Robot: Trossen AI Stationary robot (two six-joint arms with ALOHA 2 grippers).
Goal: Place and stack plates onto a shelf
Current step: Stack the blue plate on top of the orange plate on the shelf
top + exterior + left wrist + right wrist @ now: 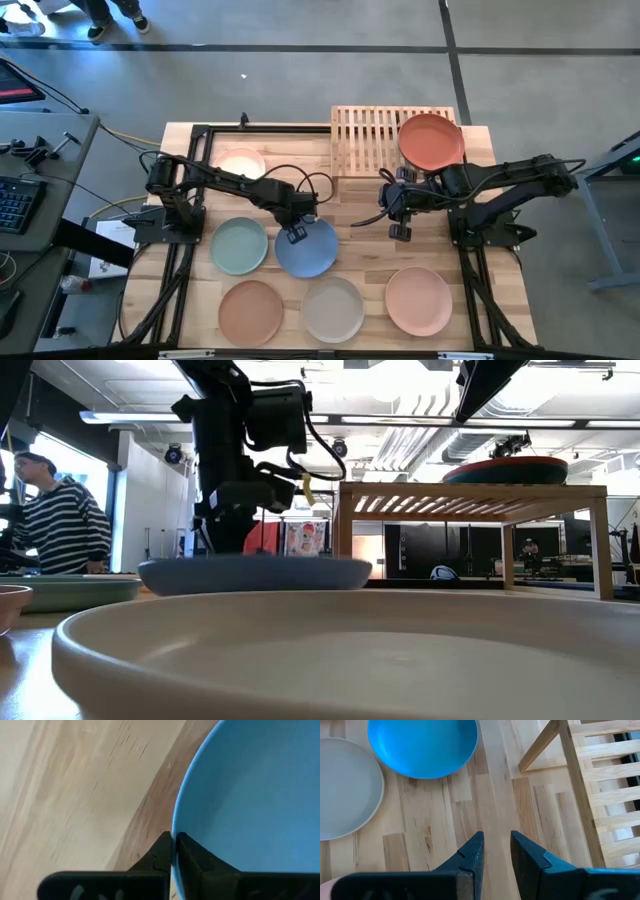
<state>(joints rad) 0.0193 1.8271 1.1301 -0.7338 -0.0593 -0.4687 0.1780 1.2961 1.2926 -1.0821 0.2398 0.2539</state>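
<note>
A blue plate (310, 250) lies on the plank table near its middle, and my left gripper (296, 235) is shut on its rim at the far left side. A red-orange plate (431, 140) rests on the right end of the slatted wooden shelf (365, 135) at the table's far edge. My right gripper (495, 850) hangs open over bare table in front of the shelf, right of the blue plate (422, 745), with nothing between its fingers. My left gripper pinches the blue plate's rim (176, 827) between its two fingers, one finger outside the rim and one over the plate's inner side. The fingers come from above, pointing down. The plate sits level (255, 573); whether it is off the table I cannot tell.
A cream plate (241, 163) lies at the far left and a pale green one (239, 246) left of the blue plate. Terracotta (251, 310), beige (333, 308) and pink (418, 300) plates line the near edge. The shelf's left half is bare.
</note>
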